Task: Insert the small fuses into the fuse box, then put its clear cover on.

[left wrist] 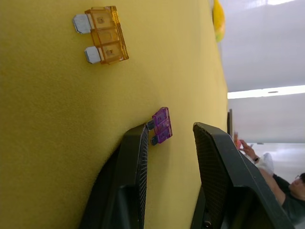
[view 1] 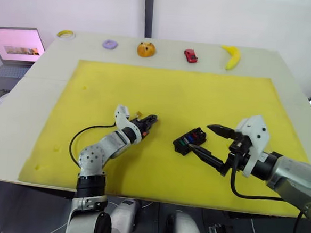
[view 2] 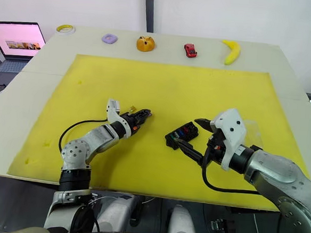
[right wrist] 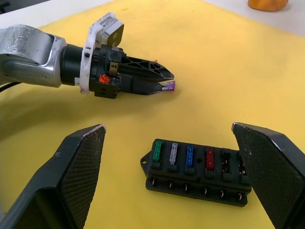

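At the centre of the left eye view, we see the fuse box [view 1: 189,141] on the yellow mat [view 1: 173,86], with the right gripper [view 1: 211,142] spread wide around it and the left gripper [view 1: 149,120] to its left. In the left wrist view, our fingers [left wrist: 133,176] stand apart around a purple fuse [left wrist: 161,125]; an amber fuse [left wrist: 106,35] lies in the upper left. In the right wrist view, the box holds green, grey, blue and red fuses [right wrist: 182,155].

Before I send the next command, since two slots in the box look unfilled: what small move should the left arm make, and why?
Probably close the left gripper on the purple fuse. Its open fingers straddle that fuse on the yellow mat, while the fuse box, framed by the open right gripper, holds four fuses and has empty slots.
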Available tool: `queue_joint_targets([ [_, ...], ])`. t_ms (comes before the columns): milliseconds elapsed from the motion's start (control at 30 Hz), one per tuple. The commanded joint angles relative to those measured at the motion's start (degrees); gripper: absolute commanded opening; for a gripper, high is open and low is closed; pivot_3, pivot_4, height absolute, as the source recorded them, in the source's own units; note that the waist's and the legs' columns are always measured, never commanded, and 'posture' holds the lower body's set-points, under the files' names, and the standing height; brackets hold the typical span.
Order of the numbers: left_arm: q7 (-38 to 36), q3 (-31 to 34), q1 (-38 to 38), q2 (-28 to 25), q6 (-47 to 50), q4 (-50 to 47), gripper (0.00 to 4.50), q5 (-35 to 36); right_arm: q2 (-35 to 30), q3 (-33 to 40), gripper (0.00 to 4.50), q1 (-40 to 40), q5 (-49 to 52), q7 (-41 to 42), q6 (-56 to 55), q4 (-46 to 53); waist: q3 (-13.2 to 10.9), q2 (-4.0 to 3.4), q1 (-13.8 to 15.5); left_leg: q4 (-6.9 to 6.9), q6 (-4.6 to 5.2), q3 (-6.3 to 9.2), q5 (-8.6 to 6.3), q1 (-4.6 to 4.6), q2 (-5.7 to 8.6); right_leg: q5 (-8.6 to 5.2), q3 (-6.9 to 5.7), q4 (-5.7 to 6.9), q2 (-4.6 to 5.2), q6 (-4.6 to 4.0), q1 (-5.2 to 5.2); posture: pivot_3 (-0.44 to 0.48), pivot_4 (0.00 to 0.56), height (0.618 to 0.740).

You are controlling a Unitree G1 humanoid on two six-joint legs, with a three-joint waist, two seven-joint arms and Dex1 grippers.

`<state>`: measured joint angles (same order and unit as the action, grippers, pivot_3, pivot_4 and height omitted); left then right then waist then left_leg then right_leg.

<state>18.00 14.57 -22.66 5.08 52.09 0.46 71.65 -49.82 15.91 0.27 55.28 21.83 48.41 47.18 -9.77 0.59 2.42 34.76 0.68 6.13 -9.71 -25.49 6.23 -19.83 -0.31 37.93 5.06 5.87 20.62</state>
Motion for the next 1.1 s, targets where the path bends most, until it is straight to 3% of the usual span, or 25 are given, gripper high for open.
queue_joint_targets([
  [33,1.13,0.50,0.81,0.27,0.23,1.47,0.27,-0.79,-0.07,0.95,4.50,-0.58,0.05,0.12,-0.87,1.75,0.00,0.00,-0.05,0.00,0.00,0.00,0.00,0.00,0.00,0.00,0.00,0.00,0.00,0.00,0.00,0.000,0.150,0.735],
  [67,1.21,0.57,0.85,0.26,0.25,1.40,0.02,-0.74,-0.06,0.97,4.50,-0.57,0.09,0.10,-0.86,1.77,0.00,-0.01,-0.05,0.00,0.00,0.00,0.00,0.00,0.00,0.00,0.00,-0.01,0.00,0.00,0.00,0.000,0.150,0.735],
  [667,3.16,0.57,0.15,-0.03,1.92,-0.74,0.02,0.80,0.19,0.55,4.50,-1.16,-0.70,0.32,-1.09,1.42,-0.01,0.02,-0.09,-0.03,-0.02,0.00,-0.01,0.00,-0.01,0.00,0.00,-0.02,0.00,0.01,0.02,0.000,0.150,0.735],
  [767,5.83,0.72,-0.51,0.25,3.48,-3.37,0.80,4.08,0.12,0.59,4.50,-1.24,-0.76,0.48,-1.06,1.29,-0.07,0.10,-0.10,-0.04,-0.02,0.00,-0.01,-0.04,-0.01,0.02,0.00,-0.02,0.00,0.04,0.03,0.000,0.150,0.735],
  [967,9.64,0.56,-1.04,-0.51,3.96,-5.36,3.70,7.94,0.18,0.50,4.50,-1.19,-0.79,0.74,-1.02,1.25,-0.08,0.13,-0.07,-0.03,0.10,0.00,0.06,-0.22,0.00,0.08,0.00,-0.02,-0.01,0.14,0.23,0.000,0.150,0.735],
  [1100,8.31,-0.34,-0.75,-0.17,1.72,-3.53,3.70,5.12,0.27,0.27,4.50,-1.38,-0.82,0.77,-1.01,1.21,-0.09,0.14,-0.06,-0.04,0.11,-0.01,0.07,-0.23,-0.01,0.08,0.00,-0.01,-0.02,0.15,0.23,0.000,0.150,0.735],
])
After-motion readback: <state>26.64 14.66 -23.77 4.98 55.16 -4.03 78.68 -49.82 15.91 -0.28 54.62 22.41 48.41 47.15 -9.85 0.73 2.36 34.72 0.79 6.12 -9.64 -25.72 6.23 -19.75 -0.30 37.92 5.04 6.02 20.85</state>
